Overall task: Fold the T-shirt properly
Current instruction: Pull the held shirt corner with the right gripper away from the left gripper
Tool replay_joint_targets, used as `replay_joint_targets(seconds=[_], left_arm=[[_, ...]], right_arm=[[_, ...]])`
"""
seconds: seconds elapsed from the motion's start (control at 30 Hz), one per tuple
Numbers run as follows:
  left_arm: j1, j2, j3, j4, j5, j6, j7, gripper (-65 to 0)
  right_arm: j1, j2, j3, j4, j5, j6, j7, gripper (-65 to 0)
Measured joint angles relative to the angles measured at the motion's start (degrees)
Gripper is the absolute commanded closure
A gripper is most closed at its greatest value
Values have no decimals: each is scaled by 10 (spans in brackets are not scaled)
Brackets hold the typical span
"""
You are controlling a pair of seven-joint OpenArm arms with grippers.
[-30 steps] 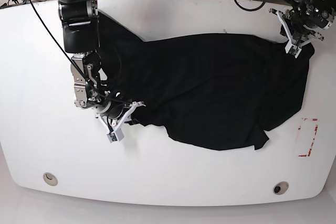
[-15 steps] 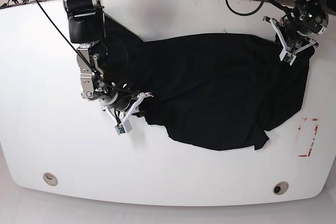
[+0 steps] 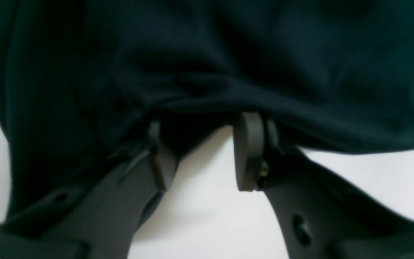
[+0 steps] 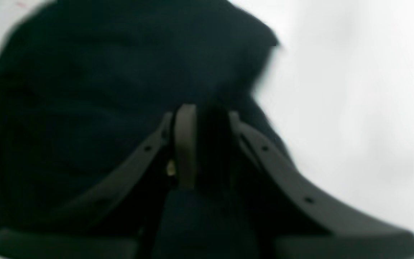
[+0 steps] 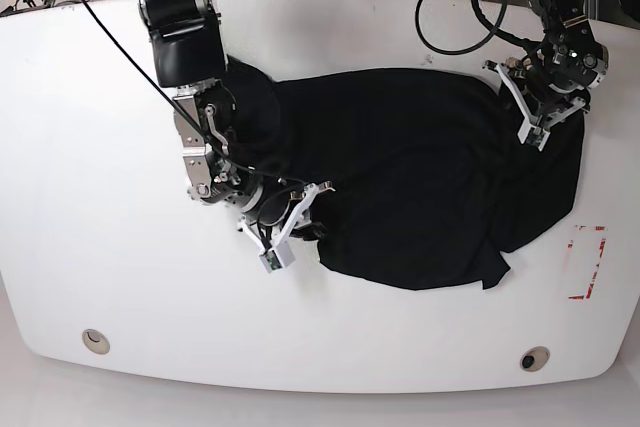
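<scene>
The right gripper (image 5: 292, 223) has been moved along the near hem of the T-shirt (image 5: 420, 177), away from the table's (image 5: 60, 147) left edge and toward its centre. The cloth's left portion has been dragged inward with it (bunched into a narrower shape). The left gripper (image 5: 541, 107) has been shifted inward from the far right corner, and its jaws have been parted, cloth draped over the fingertips (image 3: 248, 151).

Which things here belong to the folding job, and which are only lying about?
Job:
- T-shirt
- left hand
- right hand

Lying about:
- red marking on the table
- cables behind the table
</scene>
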State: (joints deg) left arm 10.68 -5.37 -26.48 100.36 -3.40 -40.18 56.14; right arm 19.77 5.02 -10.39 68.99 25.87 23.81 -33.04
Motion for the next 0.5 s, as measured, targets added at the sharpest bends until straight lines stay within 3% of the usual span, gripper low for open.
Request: replay_joint_targets(seconds=[0.23, 0.33, 0.4, 0.5], left_arm=[[-6, -10, -25, 21, 17, 2, 26, -204], [-5, -15, -33, 27, 16, 1, 33, -214], [-3, -16, -55, 39, 8, -2, 37, -221], [-1, -29, -78, 47, 24, -1, 41, -232]], right_arm=[[9, 27, 17, -14, -2, -1, -4, -128], [22, 44, 27, -33, -6, -5, -6, -192], [45, 59, 41, -72, 4, 11, -8, -232], [69, 83, 73, -92, -6, -9, -7, -298]])
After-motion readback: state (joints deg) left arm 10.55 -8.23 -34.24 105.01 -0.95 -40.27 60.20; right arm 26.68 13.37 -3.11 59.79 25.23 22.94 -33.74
